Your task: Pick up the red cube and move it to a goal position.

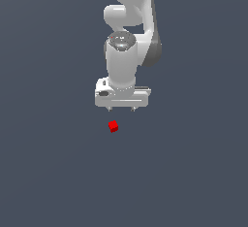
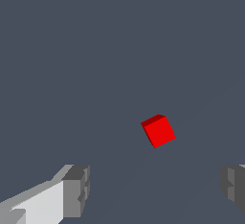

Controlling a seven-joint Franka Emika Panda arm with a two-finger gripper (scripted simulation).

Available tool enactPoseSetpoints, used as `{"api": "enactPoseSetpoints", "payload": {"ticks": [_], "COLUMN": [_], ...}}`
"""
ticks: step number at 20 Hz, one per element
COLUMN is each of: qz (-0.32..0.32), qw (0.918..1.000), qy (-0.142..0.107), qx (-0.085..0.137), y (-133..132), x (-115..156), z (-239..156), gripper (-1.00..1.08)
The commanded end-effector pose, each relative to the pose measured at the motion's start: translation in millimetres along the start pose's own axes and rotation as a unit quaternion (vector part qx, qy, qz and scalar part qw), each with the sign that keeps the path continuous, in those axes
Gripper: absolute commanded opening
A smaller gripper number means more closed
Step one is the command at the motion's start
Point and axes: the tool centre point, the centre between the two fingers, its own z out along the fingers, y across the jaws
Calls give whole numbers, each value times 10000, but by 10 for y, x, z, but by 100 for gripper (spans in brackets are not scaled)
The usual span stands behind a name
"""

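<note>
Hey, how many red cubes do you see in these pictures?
1. The red cube lies on the grey floor just below the open end effector in the exterior view, not touching it. No others are visible.

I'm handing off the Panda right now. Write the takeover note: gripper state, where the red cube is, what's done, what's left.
Gripper: open and empty, fingers spread wide, raised above the floor.
Red cube: on the floor, free of the fingers; in the wrist view it lies ahead of the gap between the fingertips and sits turned at an angle to them.
Done: nothing grasped yet.
Left: line up over the cube, probably rotate to match its faces, descend, close, lift, carry to the goal. No goal marker shows in either view.
</note>
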Motion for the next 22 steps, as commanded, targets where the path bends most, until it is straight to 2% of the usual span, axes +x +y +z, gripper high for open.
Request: {"api": "enactPoseSetpoints", "payload": {"ticks": [1, 12, 22], "qz": [0, -342, -1252], "qw": [10000, 9994, 9921], "qy": [0, -7, -25], "qx": [0, 17, 62], "y": [0, 64, 239], "x": [0, -27, -73], "z": [0, 239, 881], "gripper": [100, 100, 100]}}
